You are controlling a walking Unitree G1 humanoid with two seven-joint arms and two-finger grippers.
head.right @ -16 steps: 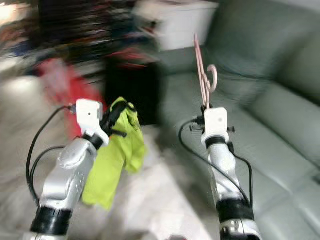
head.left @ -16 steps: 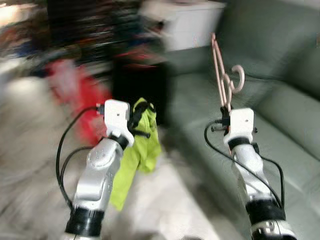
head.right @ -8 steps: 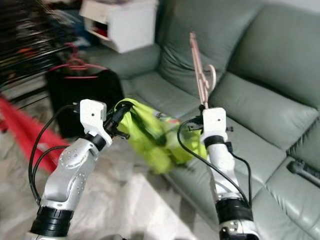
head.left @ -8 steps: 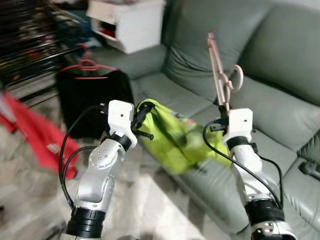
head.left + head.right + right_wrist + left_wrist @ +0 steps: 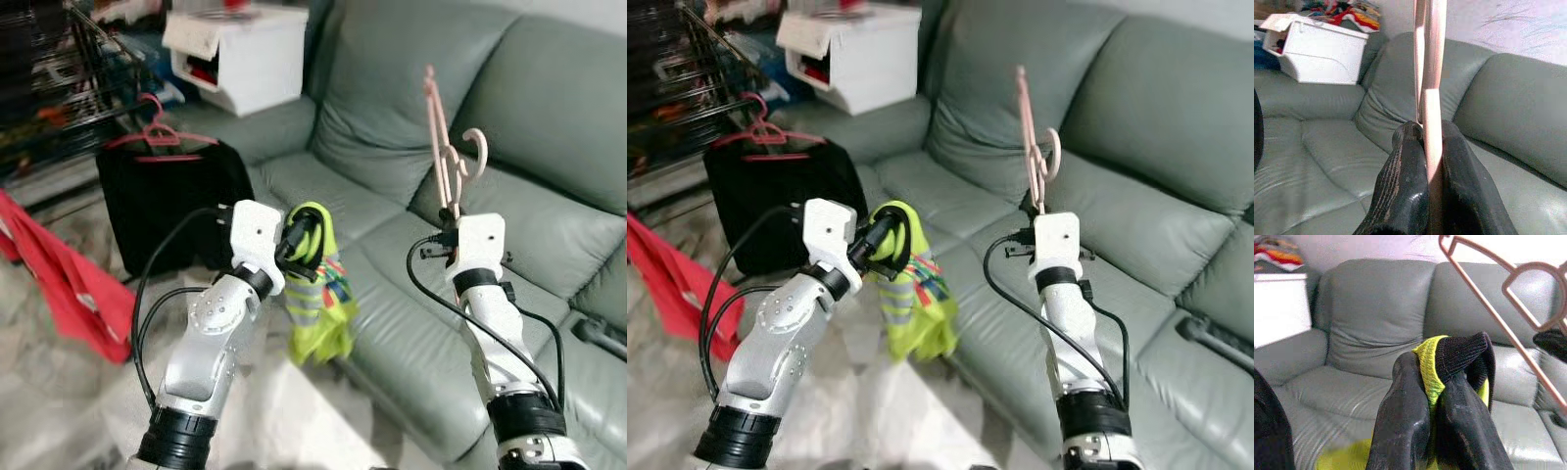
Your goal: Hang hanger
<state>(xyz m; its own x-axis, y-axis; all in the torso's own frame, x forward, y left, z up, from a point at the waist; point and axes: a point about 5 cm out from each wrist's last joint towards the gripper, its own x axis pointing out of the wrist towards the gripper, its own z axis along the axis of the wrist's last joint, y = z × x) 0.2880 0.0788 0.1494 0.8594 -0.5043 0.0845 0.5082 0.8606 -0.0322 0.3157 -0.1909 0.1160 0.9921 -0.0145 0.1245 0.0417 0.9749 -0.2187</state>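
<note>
My right gripper (image 5: 452, 211) is shut on the lower end of a pale pink hanger (image 5: 443, 155), which stands upright above it with its hook (image 5: 474, 153) curling to the right. The right wrist view has the hanger (image 5: 1431, 73) pinched between both black fingers (image 5: 1405, 186). My left gripper (image 5: 302, 238) is shut on a neon yellow garment (image 5: 318, 304) with a black collar, which hangs down in front of the sofa. In the left wrist view the garment (image 5: 1449, 355) bunches between the fingers (image 5: 1400, 426), and the hanger (image 5: 1508, 308) crosses behind.
A grey-green leather sofa (image 5: 411, 127) stretches across the right. A black garment on a pink hanger (image 5: 167, 191) hangs from a dark rack (image 5: 59, 88) at left. A white box (image 5: 240, 54) sits on the sofa arm. Red cloth (image 5: 69, 289) lies low left.
The camera has swung right and settled, so the blur has gone. The yellow garment, flung rightward half a second ago, now hangs straight down. Both grippers keep their hold.
</note>
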